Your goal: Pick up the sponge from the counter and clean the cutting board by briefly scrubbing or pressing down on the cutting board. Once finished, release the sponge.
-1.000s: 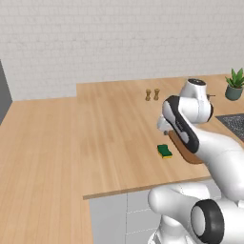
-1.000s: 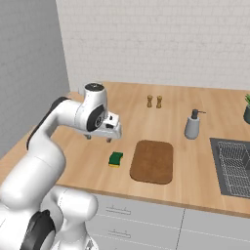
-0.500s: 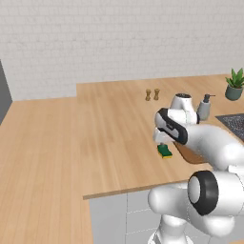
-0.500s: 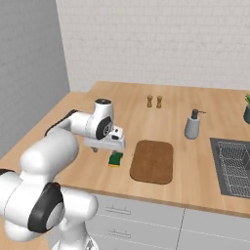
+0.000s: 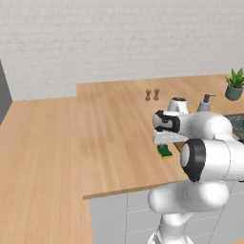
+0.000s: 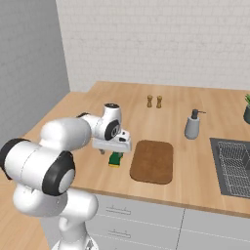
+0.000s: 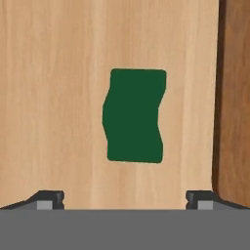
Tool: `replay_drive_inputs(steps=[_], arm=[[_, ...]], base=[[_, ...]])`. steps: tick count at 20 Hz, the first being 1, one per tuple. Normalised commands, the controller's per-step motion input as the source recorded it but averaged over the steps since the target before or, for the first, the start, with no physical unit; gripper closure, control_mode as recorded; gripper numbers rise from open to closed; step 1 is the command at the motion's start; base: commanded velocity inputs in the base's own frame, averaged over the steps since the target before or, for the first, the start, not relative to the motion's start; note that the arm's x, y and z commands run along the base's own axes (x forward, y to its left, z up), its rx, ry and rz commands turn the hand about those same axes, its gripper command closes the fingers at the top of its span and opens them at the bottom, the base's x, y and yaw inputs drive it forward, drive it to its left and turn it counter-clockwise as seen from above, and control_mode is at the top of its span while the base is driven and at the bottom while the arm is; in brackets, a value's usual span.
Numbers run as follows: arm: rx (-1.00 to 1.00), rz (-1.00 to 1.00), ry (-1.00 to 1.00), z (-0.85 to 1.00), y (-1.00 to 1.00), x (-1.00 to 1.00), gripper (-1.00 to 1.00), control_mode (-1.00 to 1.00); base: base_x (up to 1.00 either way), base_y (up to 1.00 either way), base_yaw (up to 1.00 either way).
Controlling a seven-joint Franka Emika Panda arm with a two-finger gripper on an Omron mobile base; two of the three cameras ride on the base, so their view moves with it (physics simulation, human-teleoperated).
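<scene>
The task is at its start: the sponge (image 7: 133, 116) lies untouched on the counter (image 7: 58, 97), centre of the hand view, just left of the cutting board (image 7: 234, 102). The gripper (image 7: 124, 197) hovers above it, spread wide and empty. Grasping, scrubbing and releasing all remain.

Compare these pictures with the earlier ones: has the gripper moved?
Yes. The gripper has come down toward the sponge, which lies left of the cutting board.
</scene>
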Motion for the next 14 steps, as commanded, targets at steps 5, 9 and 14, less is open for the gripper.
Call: replay_drive_inputs(steps=[5,9,14], arm=[[0.0,0.0,0.05,-0.27,0.0,0.37,-1.0,-1.0],[0.0,0.02,0.04,-0.34,0.0,0.2,-1.0,-1.0],[0.0,0.01,0.01,-0.26,0.0,0.07,-1.0,-1.0]], base=[[0.0,0.0,0.0],[0.0,0.0,0.0],[0.0,0.0,0.0]])
